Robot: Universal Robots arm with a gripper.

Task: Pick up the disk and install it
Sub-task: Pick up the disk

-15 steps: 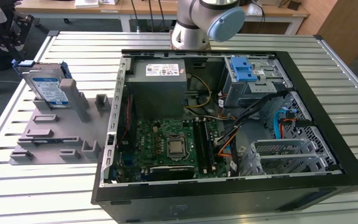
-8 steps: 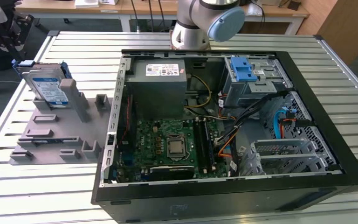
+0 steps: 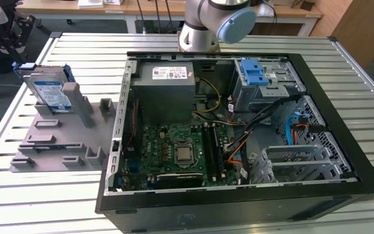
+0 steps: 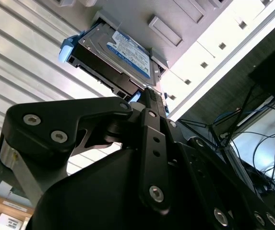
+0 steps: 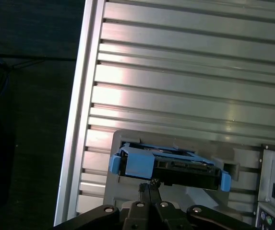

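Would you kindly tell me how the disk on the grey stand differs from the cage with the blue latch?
The disk stands on edge in the grey stand, outside the computer case; the cage sits inside the case. The disk is a labelled solid slab; the cage is a perforated metal frame. Both pair silver metal with blue plastic.

A slatted metal bench [image 3: 44, 200] carries everything. On it, toward the exterior view's left, lies a flat grey fixture plate [image 3: 70, 141] with raised blocks. Just beside that, on the exterior view's right, an open black computer case [image 3: 239, 204] lies on its side. The arm's base [image 3: 196, 41] stands behind the case.
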